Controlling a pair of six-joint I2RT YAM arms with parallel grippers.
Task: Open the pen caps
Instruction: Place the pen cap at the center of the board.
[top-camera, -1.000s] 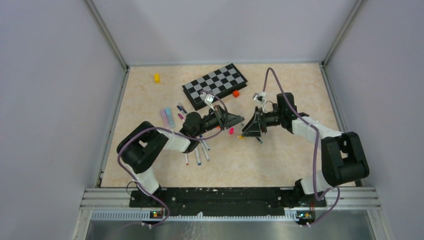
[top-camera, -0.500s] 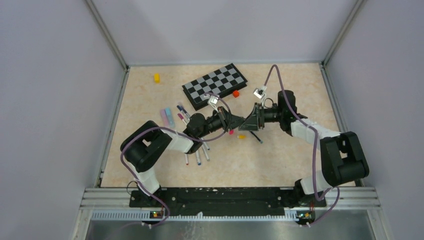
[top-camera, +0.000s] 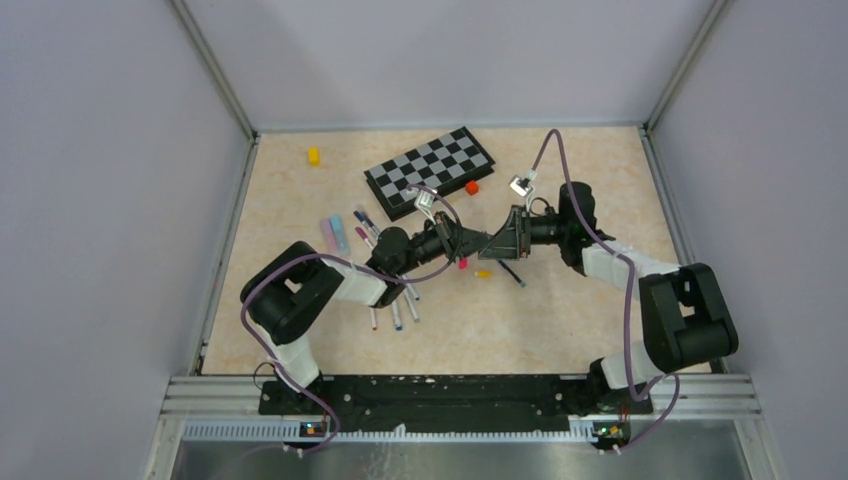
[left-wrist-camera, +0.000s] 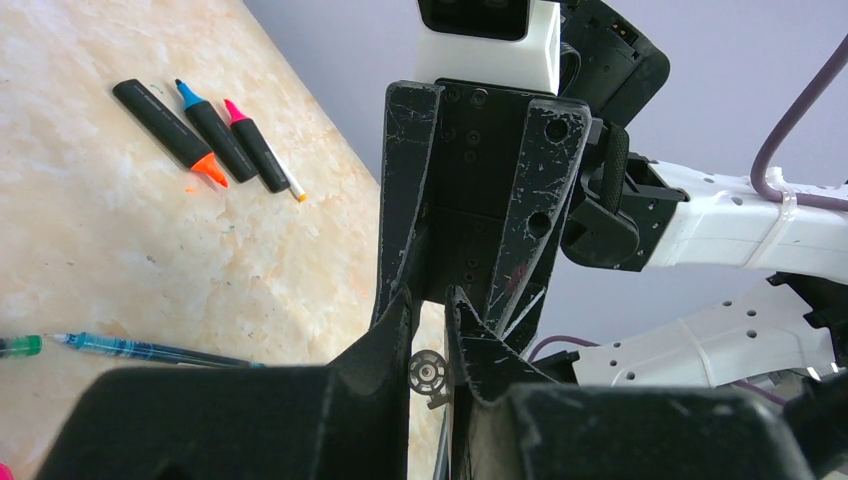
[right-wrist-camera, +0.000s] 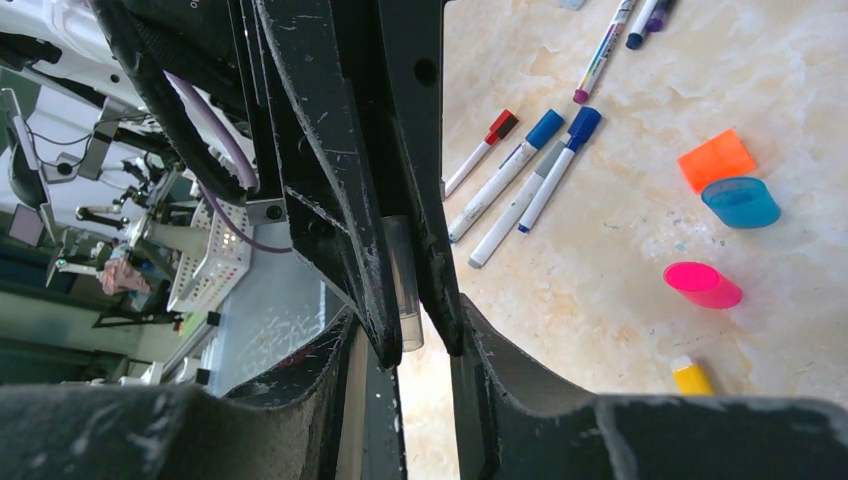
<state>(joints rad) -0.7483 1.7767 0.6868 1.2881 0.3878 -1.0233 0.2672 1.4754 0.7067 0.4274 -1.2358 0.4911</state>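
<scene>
My left gripper (top-camera: 480, 240) and right gripper (top-camera: 496, 241) meet tip to tip above the table's middle. In the left wrist view my left gripper (left-wrist-camera: 432, 305) is shut on a clear pen cap (left-wrist-camera: 428, 373), seen end-on as a small ring with a clip. In the right wrist view the same clear cap (right-wrist-camera: 402, 270) pokes out between the left fingertips. My right gripper (right-wrist-camera: 408, 320) has closed, its fingers flanking those tips. White markers with red and blue caps (right-wrist-camera: 545, 128) lie on the table, beside loose orange (right-wrist-camera: 716, 158), blue (right-wrist-camera: 740, 200) and pink (right-wrist-camera: 702, 284) caps.
A chessboard (top-camera: 428, 170) lies behind the grippers, an orange block (top-camera: 472, 186) by it and a yellow block (top-camera: 313, 155) at far left. A dark pen (top-camera: 510, 272) and an orange cap (top-camera: 483, 273) lie under the grippers. Black highlighters (left-wrist-camera: 165, 122) lie apart. More pens (top-camera: 395, 310) lie near the left arm.
My right gripper has risen slightly by the left gripper's tips. The left gripper has shifted slightly right.
</scene>
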